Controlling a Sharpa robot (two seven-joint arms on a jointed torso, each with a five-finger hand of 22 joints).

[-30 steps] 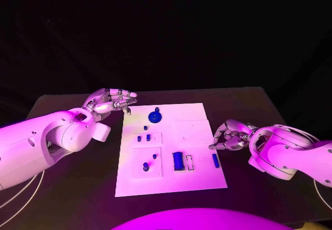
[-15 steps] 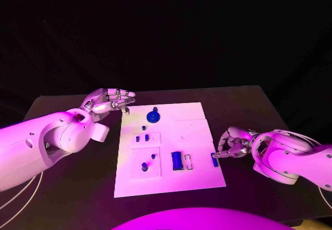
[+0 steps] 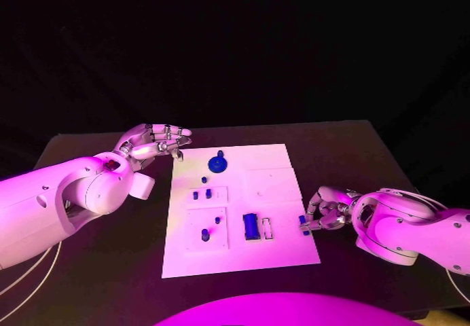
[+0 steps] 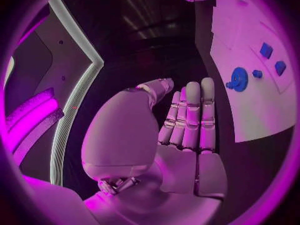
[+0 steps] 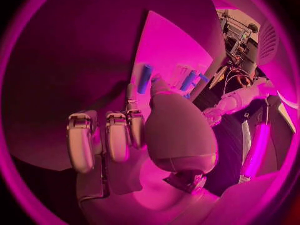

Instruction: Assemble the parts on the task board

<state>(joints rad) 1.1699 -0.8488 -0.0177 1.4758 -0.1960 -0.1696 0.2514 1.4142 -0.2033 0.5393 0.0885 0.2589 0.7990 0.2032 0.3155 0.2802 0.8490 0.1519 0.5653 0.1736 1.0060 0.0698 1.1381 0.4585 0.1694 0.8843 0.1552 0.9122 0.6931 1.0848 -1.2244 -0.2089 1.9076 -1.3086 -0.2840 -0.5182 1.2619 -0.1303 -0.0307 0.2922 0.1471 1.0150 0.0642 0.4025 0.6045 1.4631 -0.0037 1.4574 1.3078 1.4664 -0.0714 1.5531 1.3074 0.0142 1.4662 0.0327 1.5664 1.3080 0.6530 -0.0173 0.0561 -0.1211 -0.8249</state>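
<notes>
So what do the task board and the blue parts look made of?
Task board: likely rigid plastic, matte white, a flat plate with shallow recesses. Round blue part: probably moulded or printed plastic, with an even, opaque colour. Neither is certain from these views.

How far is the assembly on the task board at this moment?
Early, it seems. Several blue parts sit on the task board, among them a round gear-like part and a long block. The right hand touches a small blue part at the board's right edge. The left hand hovers, holding nothing.
</notes>
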